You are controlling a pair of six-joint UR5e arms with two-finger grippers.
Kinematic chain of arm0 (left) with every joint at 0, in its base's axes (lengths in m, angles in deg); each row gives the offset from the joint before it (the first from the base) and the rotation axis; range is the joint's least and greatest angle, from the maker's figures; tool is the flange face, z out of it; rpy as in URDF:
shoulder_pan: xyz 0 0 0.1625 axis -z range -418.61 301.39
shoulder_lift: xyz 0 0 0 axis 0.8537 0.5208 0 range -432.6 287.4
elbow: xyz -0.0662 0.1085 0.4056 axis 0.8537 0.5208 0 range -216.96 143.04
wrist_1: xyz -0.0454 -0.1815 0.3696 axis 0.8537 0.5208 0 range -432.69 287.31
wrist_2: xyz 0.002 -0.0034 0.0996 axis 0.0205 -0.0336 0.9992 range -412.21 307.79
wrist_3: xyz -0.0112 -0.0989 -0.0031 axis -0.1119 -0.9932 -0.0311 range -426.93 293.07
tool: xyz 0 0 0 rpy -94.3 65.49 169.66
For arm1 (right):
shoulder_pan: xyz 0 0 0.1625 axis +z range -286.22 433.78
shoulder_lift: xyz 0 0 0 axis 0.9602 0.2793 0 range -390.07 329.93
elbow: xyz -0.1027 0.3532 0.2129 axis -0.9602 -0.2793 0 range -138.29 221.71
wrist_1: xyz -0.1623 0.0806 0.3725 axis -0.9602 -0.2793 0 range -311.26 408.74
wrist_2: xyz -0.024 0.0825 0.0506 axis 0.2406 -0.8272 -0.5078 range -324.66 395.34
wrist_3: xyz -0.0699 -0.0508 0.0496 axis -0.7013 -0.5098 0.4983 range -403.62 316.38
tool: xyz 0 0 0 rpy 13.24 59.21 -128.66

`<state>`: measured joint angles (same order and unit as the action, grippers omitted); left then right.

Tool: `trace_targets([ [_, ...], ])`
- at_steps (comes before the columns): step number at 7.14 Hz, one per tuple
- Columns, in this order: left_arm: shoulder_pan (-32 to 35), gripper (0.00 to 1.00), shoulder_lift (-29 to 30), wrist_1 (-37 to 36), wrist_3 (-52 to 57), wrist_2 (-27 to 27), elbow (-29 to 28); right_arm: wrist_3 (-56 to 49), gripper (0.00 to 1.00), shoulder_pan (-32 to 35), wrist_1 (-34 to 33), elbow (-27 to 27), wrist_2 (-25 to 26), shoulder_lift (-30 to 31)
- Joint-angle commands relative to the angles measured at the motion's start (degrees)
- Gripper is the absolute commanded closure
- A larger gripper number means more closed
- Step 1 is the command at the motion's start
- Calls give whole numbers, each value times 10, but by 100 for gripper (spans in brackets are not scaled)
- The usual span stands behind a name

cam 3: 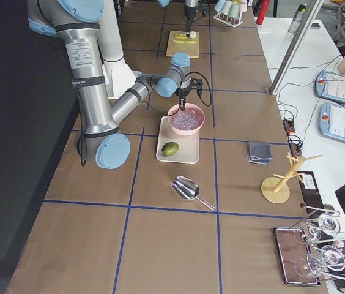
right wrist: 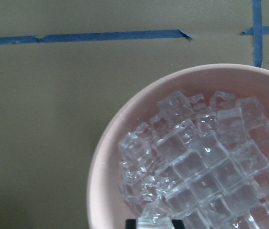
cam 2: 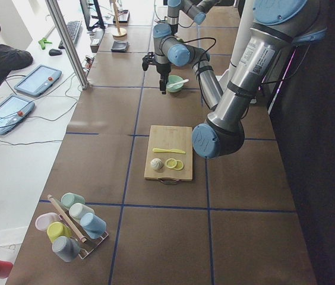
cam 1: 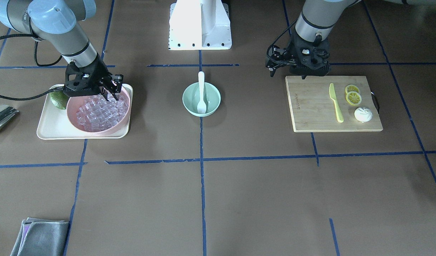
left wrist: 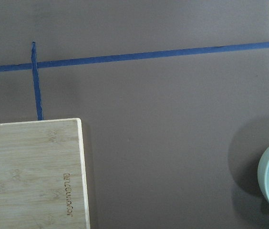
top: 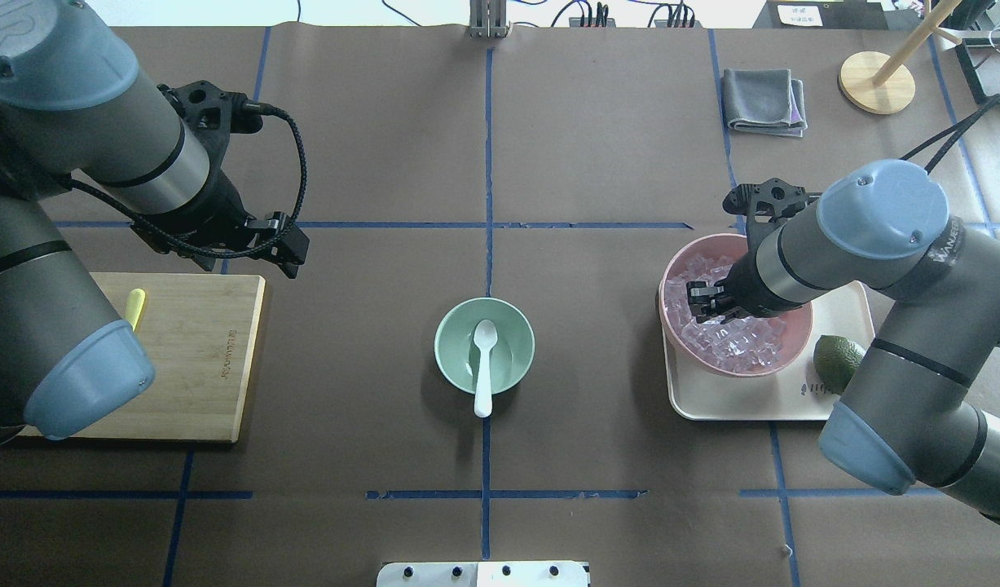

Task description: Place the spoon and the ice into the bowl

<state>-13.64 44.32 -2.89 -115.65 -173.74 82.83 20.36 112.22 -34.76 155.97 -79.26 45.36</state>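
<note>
The white spoon [cam 1: 201, 92] lies in the mint-green bowl [cam 1: 189, 89] at the table's middle, scoop down inside and handle resting over the rim; both also show in the overhead view, spoon [top: 484, 367] and bowl [top: 447, 326]. The ice [cam 1: 97, 113] fills a pink bowl [cam 1: 74, 121]. My right gripper [cam 1: 111, 94] is over that bowl's edge, fingertips just above the cubes. In the right wrist view one clear cube [right wrist: 153, 222] sits between its black fingertips. My left gripper [top: 292, 249] hovers open and empty by the cutting board's corner, away from the bowl.
The pink bowl stands on a cream tray [cam 1: 50, 131] with a green fruit [top: 838, 359]. A wooden cutting board [cam 1: 310, 106] holds a yellow-green knife [cam 1: 335, 103], lemon slices [cam 1: 353, 95] and a white bun [cam 1: 363, 114]. A metal scoop [cam 1: 1, 117] and grey cloth [cam 1: 40, 238] lie near edges.
</note>
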Motion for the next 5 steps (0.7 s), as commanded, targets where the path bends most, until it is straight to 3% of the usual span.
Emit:
trace_targets([
  [1,16,0,-60,1,119,1,23,6,100,-20,-58,1,6,-88],
  [3,67,0,-126,7,194,0,44,67,100,-86,-74,-43,73,-185],
  [5,100,0,-153,6,188,1,46,69,99,-121,-72,-134,117,-270],
])
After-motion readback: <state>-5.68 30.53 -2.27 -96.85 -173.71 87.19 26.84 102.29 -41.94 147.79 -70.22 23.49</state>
